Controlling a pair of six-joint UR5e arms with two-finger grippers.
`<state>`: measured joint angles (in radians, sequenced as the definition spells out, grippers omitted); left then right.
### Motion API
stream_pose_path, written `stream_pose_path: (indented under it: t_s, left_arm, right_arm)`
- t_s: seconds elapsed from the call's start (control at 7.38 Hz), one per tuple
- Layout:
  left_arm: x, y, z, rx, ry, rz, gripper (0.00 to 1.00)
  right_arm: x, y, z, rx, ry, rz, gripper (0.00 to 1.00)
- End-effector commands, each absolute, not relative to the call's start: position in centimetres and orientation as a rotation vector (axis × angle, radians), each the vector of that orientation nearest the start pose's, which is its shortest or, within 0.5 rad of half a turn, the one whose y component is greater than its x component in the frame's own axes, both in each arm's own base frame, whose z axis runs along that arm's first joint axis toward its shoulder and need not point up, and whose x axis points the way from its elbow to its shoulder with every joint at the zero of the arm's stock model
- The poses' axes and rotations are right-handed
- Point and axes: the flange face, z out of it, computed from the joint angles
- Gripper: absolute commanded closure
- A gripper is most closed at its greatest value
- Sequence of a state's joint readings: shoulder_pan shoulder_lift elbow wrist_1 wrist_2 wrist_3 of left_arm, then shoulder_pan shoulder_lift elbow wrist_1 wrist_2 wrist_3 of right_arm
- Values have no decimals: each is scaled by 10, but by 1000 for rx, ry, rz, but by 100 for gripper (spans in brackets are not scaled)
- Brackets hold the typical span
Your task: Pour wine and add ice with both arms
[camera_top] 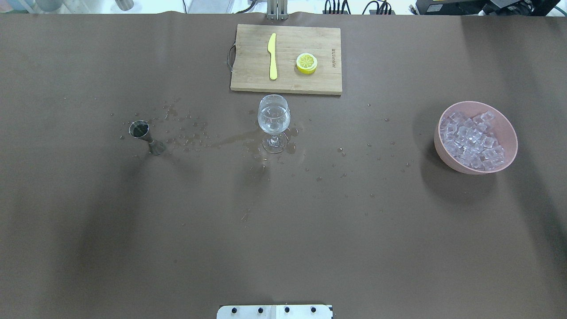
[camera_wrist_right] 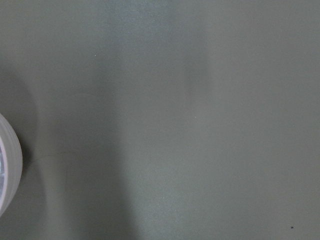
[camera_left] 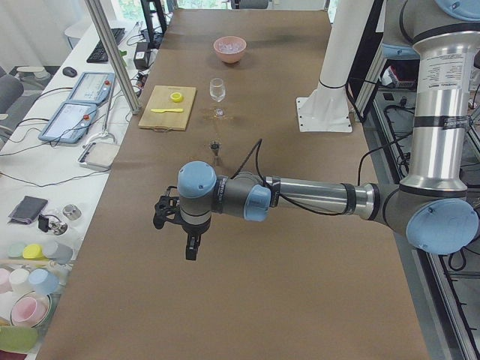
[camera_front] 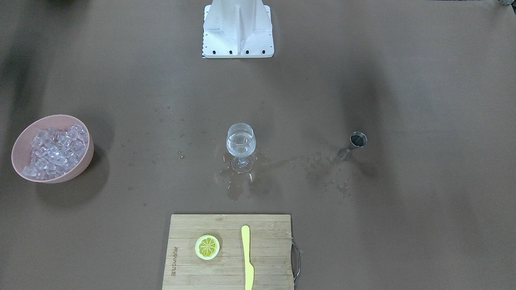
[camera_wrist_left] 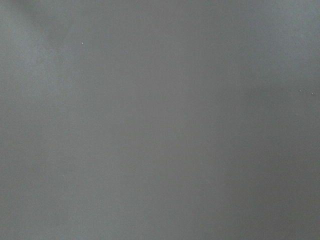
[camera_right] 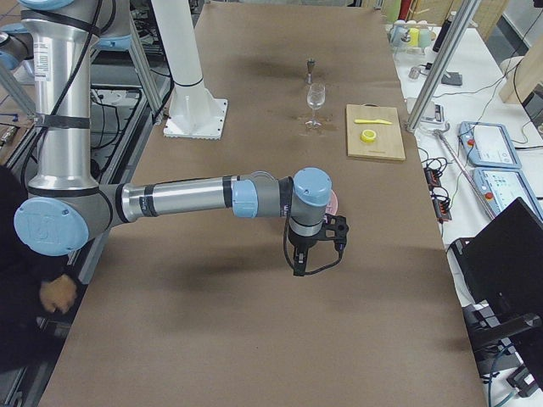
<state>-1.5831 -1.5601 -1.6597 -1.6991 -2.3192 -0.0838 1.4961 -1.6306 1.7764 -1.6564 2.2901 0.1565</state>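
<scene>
A wine glass [camera_front: 241, 145] stands mid-table with clear wine [camera_front: 240, 150] in its bowl; it also shows in the overhead view [camera_top: 274, 119]. A steel jigger [camera_top: 144, 135] stands upright on the robot's left of the glass. A pink bowl [camera_top: 443, 153] heaped with ice [camera_top: 474, 139] sits on the robot's right. The left gripper [camera_left: 192, 250] shows only in the exterior left view, hanging above bare table short of the jigger [camera_left: 216, 148]. The right gripper [camera_right: 299, 264] shows only in the exterior right view, next to the bowl [camera_right: 333, 202]. I cannot tell if either is open or shut.
A wooden cutting board [camera_front: 266, 262] with a lemon slice [camera_front: 207, 247] and a yellow knife [camera_front: 247, 257] lies beyond the glass. Spilled drops and a wet streak [camera_front: 282, 162] surround the glass. The white pedestal [camera_front: 238, 30] stands at the robot's side. The bowl's rim [camera_wrist_right: 7, 170] shows in the right wrist view.
</scene>
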Motion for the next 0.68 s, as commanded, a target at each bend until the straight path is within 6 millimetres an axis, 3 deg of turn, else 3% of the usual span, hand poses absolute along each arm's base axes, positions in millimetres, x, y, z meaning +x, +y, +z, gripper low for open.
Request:
stream_pose_path:
  t_s: [0.0,0.54]
  left_arm:
    - [-72,-499,608,171,752,-13,2]
    - [-68,-503,603,201,757,9,2]
  right_arm:
    - [33,-471,598,-23,-720,55,0]
    - [33,-471,596,-19,-720,54,0]
